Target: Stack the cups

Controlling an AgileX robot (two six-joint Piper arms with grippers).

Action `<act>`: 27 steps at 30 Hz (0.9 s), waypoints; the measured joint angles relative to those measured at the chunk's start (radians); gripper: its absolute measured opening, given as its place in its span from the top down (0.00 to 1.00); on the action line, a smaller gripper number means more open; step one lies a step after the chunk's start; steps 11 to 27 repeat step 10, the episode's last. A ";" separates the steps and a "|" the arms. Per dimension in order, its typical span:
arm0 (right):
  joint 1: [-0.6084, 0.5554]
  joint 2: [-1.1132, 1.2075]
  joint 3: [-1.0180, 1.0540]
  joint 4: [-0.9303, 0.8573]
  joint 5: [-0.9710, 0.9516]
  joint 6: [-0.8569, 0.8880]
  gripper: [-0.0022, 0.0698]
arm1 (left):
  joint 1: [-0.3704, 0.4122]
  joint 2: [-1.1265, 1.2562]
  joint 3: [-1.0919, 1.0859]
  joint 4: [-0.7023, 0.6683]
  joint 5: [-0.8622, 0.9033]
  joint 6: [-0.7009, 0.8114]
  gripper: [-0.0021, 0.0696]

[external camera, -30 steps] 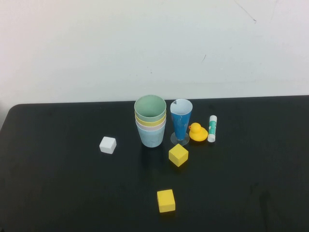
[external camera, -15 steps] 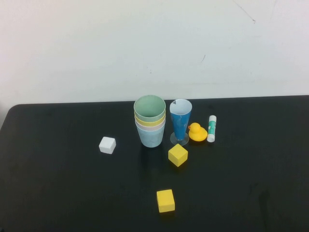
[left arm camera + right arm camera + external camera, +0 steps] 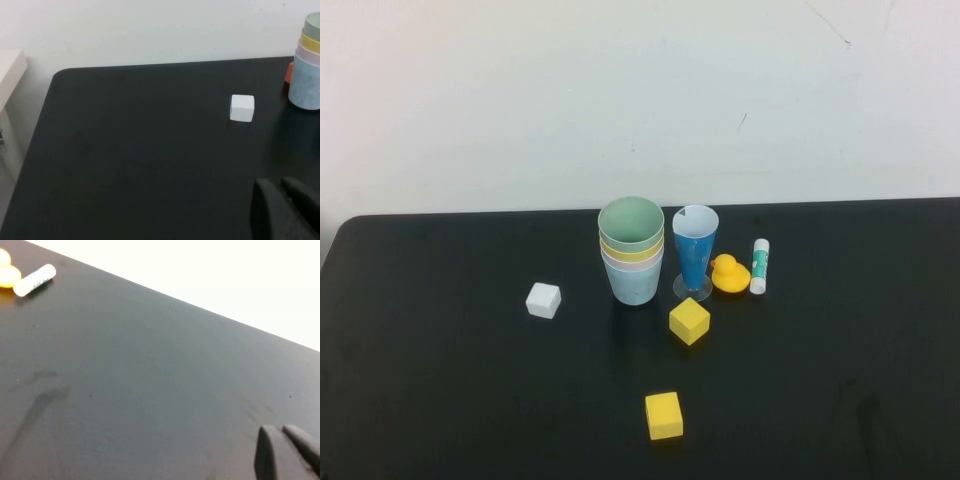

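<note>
The black desk (image 3: 440, 400) fills the scene, and both arms sit pulled back off its near side, out of the high view altogether. Biggest thing on it: the stack of cups (image 3: 632, 252), all four nested upright, light blue at the base, then pink, then yellow, mint green on top, long axis straight up, mouth open to the ceiling. From the left end effector (image 3: 285, 207), whose dark fingers sit pressed together gripping nothing, the stack (image 3: 306, 65) lies ahead and off to the inner side, well apart, with the white cube (image 3: 242, 107) sitting between them, a little off that line. The right end effector (image 3: 287, 450) is likewise closed and empty, hovering over bare desk; ahead of it and well away only the glue stick (image 3: 34, 280) and a sliver of the yellow duck (image 3: 7, 274) show, no cups at all. So the left arm looks the nearer of the two, though by my read there is nothing left to fetch: the stacking appears finished. Just beside the stack, on its right-arm side, stands the dark-blue cone glass (image 3: 695, 258), then the duck and glue stick beyond it. Smallest pieces: two yellow cubes, one (image 3: 689, 321) near the glass foot, one (image 3: 663, 415) closer to the arms.
</note>
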 joint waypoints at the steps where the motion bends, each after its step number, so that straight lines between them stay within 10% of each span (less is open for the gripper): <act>1: 0.000 0.000 0.000 0.000 0.000 0.000 0.97 | 0.000 0.000 0.000 0.000 0.000 0.000 0.97; 27: 0.000 0.000 0.002 0.016 -0.004 0.008 0.97 | 0.000 0.000 0.000 0.000 0.000 0.000 0.97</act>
